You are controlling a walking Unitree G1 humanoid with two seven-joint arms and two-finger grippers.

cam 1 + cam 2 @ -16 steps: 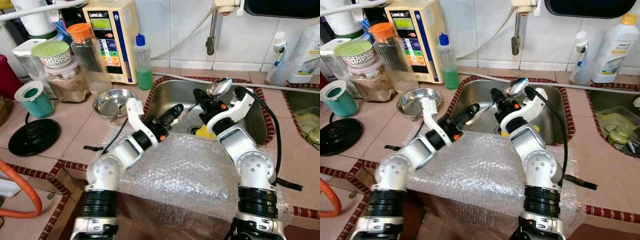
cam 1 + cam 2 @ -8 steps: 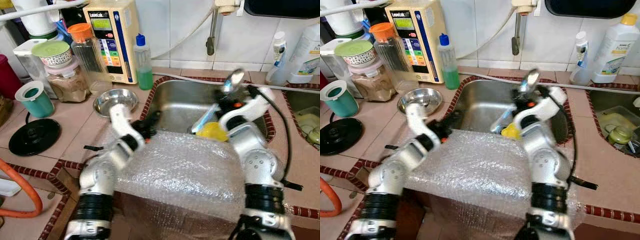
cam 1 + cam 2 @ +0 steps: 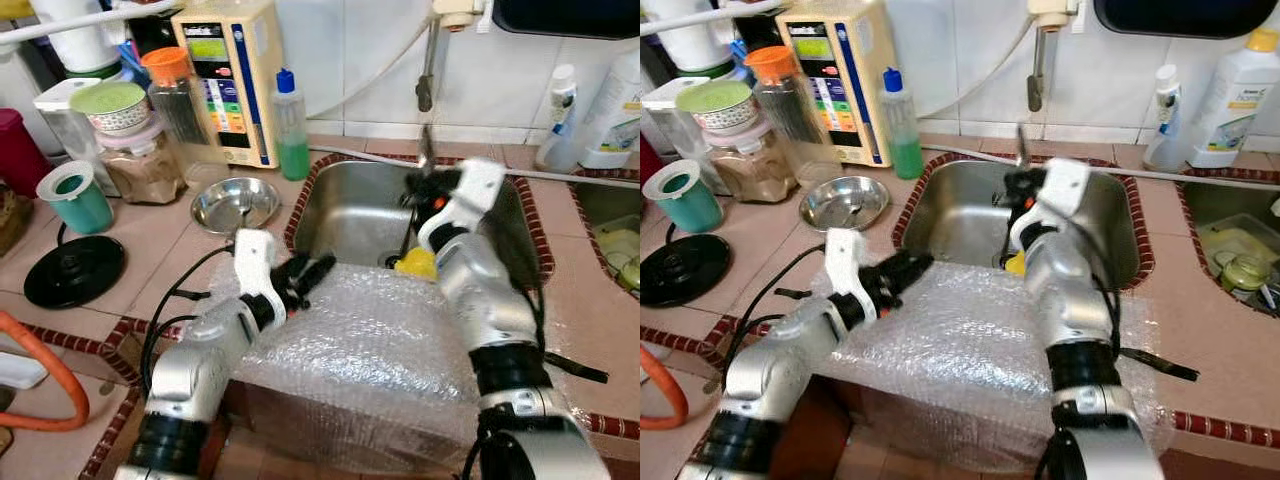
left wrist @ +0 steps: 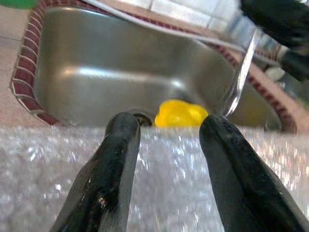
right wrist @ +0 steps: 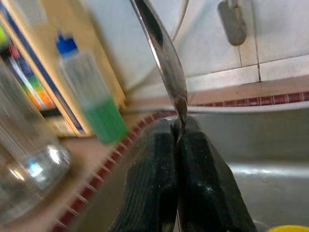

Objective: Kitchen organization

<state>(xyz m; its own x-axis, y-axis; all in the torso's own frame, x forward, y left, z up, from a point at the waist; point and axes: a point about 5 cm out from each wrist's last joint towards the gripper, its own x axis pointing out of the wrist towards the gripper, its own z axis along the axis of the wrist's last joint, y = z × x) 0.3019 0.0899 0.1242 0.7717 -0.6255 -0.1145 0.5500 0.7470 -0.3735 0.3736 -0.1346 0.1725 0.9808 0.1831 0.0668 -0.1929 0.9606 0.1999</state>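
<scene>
While pinched only at the thin neck between the pressed-together fingers of the right pincer [image 5: 177, 145], held upright over the sink [image 3: 350, 205], just below the tap [image 3: 428, 75]: spoon [image 5: 161, 53], handle trailing down past the fingers toward the basin. Small contact area on slick polished metal, so likely to pivot or slide out under any quick swing of the wrist, then to clatter down toward the drain beside the yellow sponge [image 4: 179, 114] and need fishing out again. Blurred forearm in the head views, hinting at motion, which raises that chance. Close to the tap spout as well; clipped against it, could be levered out of the grip. Left pincer [image 4: 169, 137] spread and empty, hovering low over the bubble wrap [image 3: 370, 350] draped across the front tabletop [image 3: 160, 250] edge, near the sink's rim; dragged a little lower, likely to snag the wrap and pull the sheet askew or off the ledge. Loose black cable [image 3: 170, 310] by the left arm, another possible catch on a wide reach. Steel bowl [image 3: 233, 203] on the tabletop just left of the sink, a plausible resting place for the spoon; light and shallow, so apt to skid or tip if struck at the rim rather than met gently from above.
</scene>
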